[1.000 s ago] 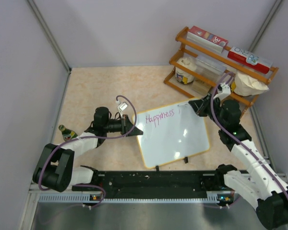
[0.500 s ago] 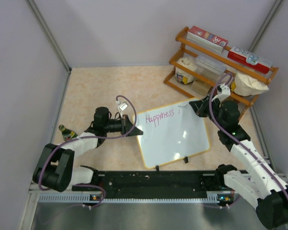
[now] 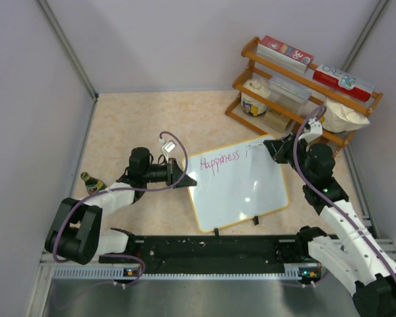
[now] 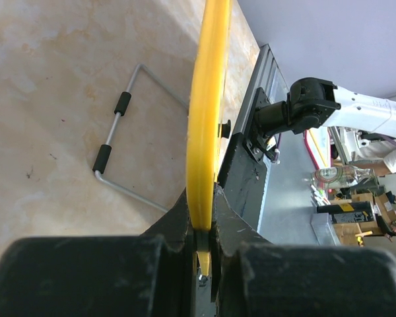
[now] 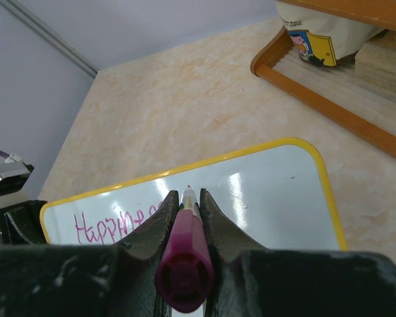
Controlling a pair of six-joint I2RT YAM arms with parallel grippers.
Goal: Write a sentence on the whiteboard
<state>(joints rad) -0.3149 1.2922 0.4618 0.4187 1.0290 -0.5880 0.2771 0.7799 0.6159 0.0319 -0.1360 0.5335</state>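
Note:
The whiteboard (image 3: 247,191), white with a yellow frame, stands propped up on the table with "Happiness" (image 3: 219,160) in purple along its top. My left gripper (image 3: 187,179) is shut on the board's left edge. In the left wrist view the yellow frame (image 4: 206,119) runs edge-on between the closed jaws of that gripper (image 4: 202,228). My right gripper (image 3: 272,150) hovers at the board's top right corner, shut on a purple marker (image 5: 185,264). The marker's tip points forward at the whiteboard (image 5: 270,198), just right of the written word.
A wooden rack (image 3: 297,109) with boxes, a tub and a white bag stands at the back right, close behind the right arm. A small bottle (image 3: 91,181) lies at the left. A black rail (image 3: 211,251) runs along the near edge. A bent wire (image 4: 119,125) behind the board is its stand.
My right arm has shifted a little to the right along the board's top with the marker. The left arm and the board have not moved.

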